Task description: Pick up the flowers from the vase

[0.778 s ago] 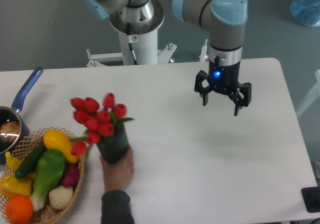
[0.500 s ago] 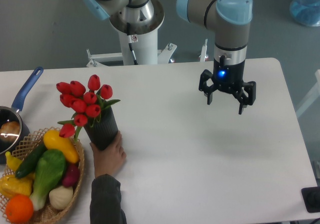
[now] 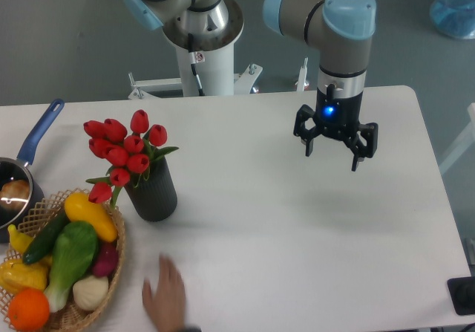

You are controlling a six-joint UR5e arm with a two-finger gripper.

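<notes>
**Tulips upright in the vase, my pincer wide and far off**

The flowers [image 3: 122,152] stand in the vase [image 3: 152,191] at the left part of the table [image 3: 282,228], red buds bunched above the rim and leaning a little to the left, one bud drooping low toward the basket [image 3: 96,302]. The vase stands upright on its base, so the stems are held only by its mouth; I judge a straight upward pull on the bunch should free them, provided I close on the stems just above the rim and not on the soft buds.

My gripper [image 3: 335,148] hangs over the right half of the table, well apart from the vase, fingers spread and holding nothing, pointing downward. The whole approach is not yet made.

Around the vase: the basket of fruit and vegetables sits just beside it on the left, nearly touching the drooping bud, which leaves little room on that side. Beyond it a pan [image 3: 18,172] with a blue handle lies at the table's left edge. A person's hand [image 3: 165,298] rests blurred at the near edge, below the vase and apart from it. I judge coming from the right to be the freer way in, minding that hand.
</notes>
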